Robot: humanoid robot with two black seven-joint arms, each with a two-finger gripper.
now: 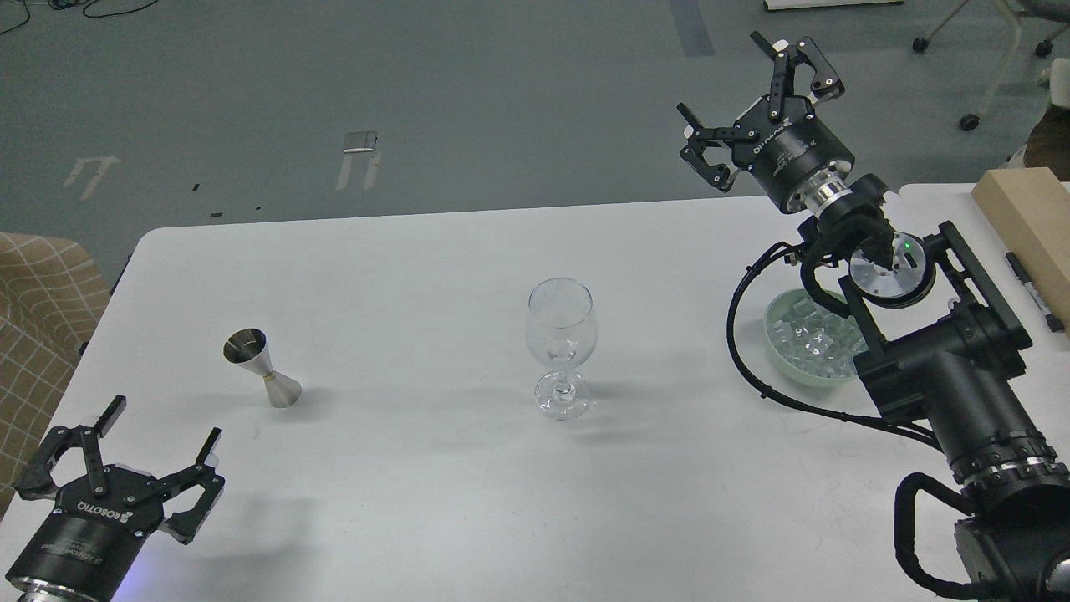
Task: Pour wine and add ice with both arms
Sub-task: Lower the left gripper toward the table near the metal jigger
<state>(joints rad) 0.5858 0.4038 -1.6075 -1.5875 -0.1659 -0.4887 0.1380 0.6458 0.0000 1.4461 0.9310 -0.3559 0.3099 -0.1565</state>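
White worktop [418,502] spread wide, carrying everything. Right arm [945,376] raised above the far right side, its hand [756,104] released, fingers splayed, grasping nothing, well above the surface. Left hand [117,468] low at the near left corner, likewise spread and empty. Pale green bowl [782,351] partly hidden beneath the right arm, holding the ice [815,343]. Wine glass [562,347] upright at centre, seemingly empty. Steel jigger [263,368] upright between left hand and glass. Probably the opening step, nothing yet grasped. Next, likely: left hand to the jigger for pouring, right hand down to the ice, both needing careful closing.
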